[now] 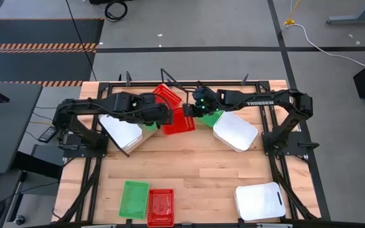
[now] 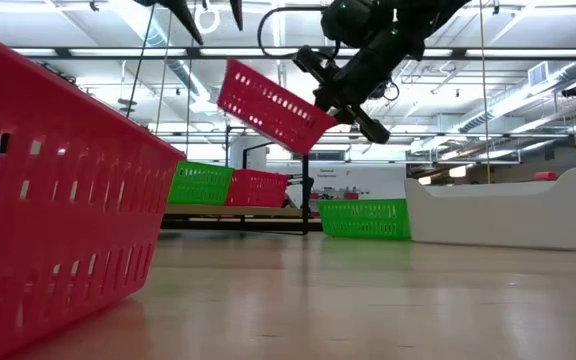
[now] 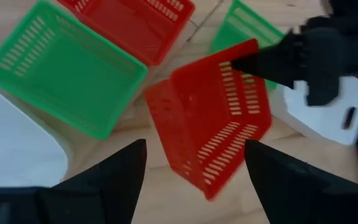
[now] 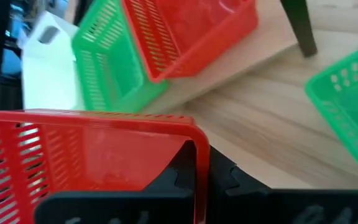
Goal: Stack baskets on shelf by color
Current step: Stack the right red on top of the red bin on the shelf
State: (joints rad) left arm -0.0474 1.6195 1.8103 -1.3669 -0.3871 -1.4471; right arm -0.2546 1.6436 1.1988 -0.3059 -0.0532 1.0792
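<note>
A red mesh basket (image 2: 273,108) hangs tilted in the air, held by my right gripper (image 2: 343,85), which is shut on it. In the high view this basket (image 1: 177,121) is at the table's far middle, between both grippers. My left gripper (image 3: 194,146) is open and stands above the basket (image 3: 213,124) without touching it. The shelf (image 4: 241,65) carries a green basket (image 4: 107,68) and a red basket (image 4: 185,28). Another green basket (image 2: 363,218) and a white basket (image 2: 508,210) rest on the table beside it. My right gripper grips the red basket by its rim near a corner (image 4: 194,144), the wall pinched between the two fingers. A finger (image 3: 257,62) lies on each side of the wall. The basket is lifted clear of the table and tilted, hanging away from the fingers.
A white basket (image 1: 122,130) lies under my left arm and another (image 1: 235,131) under my right arm. Near the table's near edge lie a green basket (image 1: 134,198), a red basket (image 1: 161,206) and a white one (image 1: 262,201). Bare wood shows mid-table (image 1: 195,164).
</note>
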